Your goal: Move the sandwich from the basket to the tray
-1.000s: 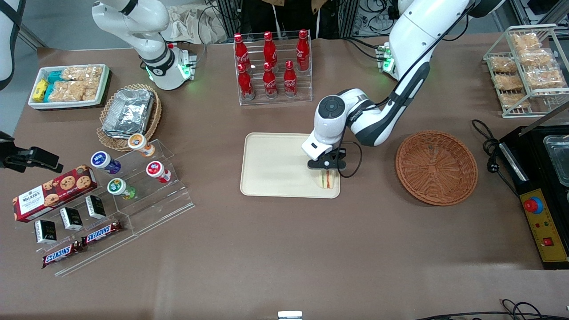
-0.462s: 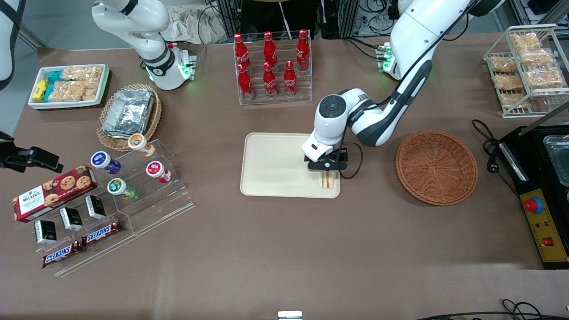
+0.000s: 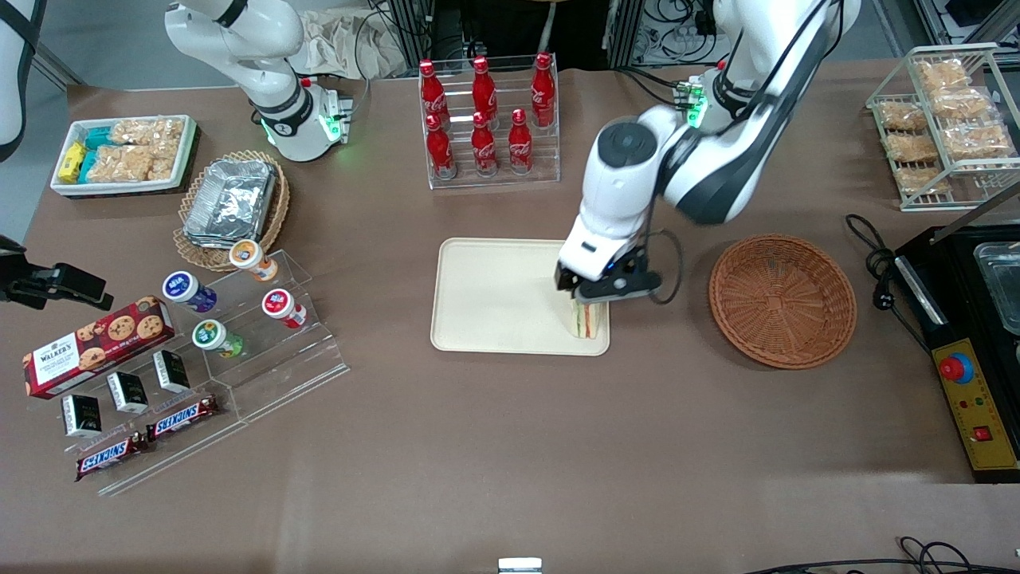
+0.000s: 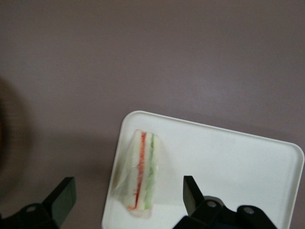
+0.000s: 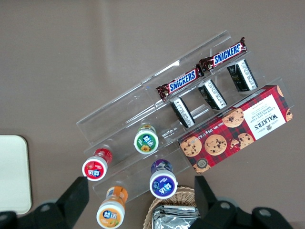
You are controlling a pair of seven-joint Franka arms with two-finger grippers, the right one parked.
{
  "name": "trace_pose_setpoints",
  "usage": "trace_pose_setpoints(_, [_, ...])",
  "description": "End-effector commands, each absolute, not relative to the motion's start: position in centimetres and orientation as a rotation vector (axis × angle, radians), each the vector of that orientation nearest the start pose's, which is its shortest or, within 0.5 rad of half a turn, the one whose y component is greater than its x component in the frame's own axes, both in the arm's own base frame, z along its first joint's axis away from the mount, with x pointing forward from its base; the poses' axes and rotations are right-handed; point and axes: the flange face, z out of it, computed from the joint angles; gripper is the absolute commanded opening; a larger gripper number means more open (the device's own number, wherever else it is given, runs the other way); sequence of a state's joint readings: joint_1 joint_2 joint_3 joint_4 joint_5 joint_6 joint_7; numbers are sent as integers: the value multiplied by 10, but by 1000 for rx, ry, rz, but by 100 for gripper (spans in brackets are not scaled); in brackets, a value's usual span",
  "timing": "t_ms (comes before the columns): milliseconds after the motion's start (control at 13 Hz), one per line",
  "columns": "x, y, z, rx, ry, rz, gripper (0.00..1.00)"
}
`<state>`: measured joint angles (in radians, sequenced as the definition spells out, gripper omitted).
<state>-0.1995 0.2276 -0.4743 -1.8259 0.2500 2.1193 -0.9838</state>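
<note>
One sandwich (image 4: 142, 174) under open hand (image 4: 128, 200).

Even, bright overhead light is washing over the brown table (image 3: 510, 446) in the front view, and that view is staying sharp to its edges. The left arm's gripper (image 3: 603, 290) is hanging above the tray (image 3: 486, 303), casting only a soft, faint shadow. In the left wrist view the picture is looking soft: the sandwich (image 4: 142, 174) is blurring at its edges, the gripper's fingers (image 4: 190, 193) are showing as dark, spread shapes, and the basket (image 4: 5, 138) is smearing into a dim brown haze.
</note>
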Motion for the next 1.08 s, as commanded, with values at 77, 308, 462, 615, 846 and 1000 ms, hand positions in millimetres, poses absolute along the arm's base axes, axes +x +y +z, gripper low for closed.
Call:
trace_pose_setpoints(77, [519,-306,544,-3089,-455,-189,100])
trace_pose_setpoints(308, [528,-207,603,-3115,-265,-28,100])
trace_pose_setpoints(462, [524,-136,628,-3129,-95,16,100])
trace_pose_setpoints(615, [526,-77,633,-3135,31,52,100])
trace_pose_setpoints(846, [526,-56,639,-3143,75,49,100])
trace_pose_setpoints(1000, [528,-53,645,-3145,71,27,100])
